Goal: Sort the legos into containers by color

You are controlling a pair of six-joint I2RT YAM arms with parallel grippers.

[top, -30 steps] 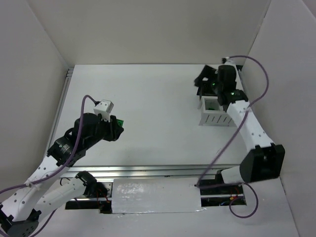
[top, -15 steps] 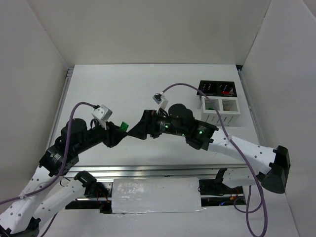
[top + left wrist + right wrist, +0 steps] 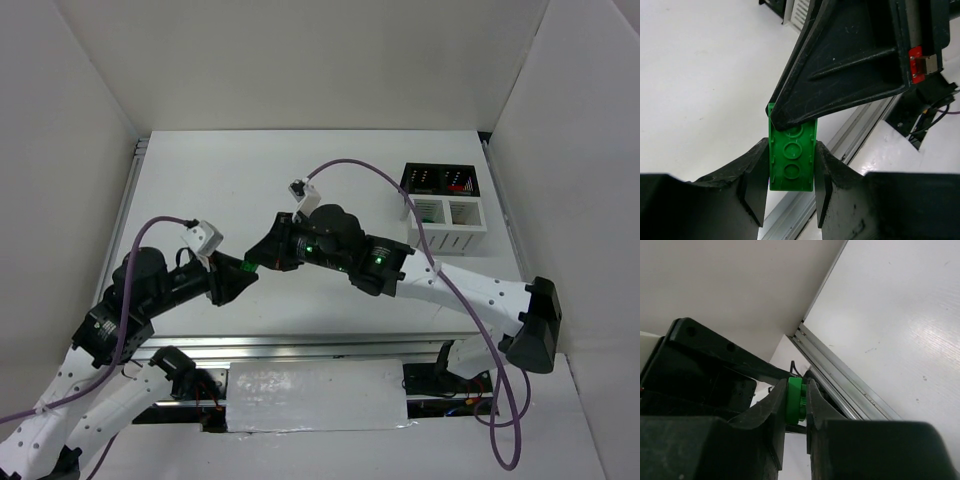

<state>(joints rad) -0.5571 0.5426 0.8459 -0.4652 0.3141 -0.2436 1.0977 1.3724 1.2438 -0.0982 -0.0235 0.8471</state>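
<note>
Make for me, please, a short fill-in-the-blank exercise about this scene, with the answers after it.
1. The lego clamped between the left end effector and the right end effector is ___.
2. The white container has ___ compartments.
3. The other container, beyond it in the top view, is ___.
Answers: green; two; black.

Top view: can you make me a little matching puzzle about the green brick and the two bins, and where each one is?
1. green brick
2. black bin
3. white bin

A. slatted sides, in front of its neighbour
B. far right, behind its neighbour
C. pinched by two sets of jaws at once

Pairs: 1-C, 2-B, 3-A
</note>
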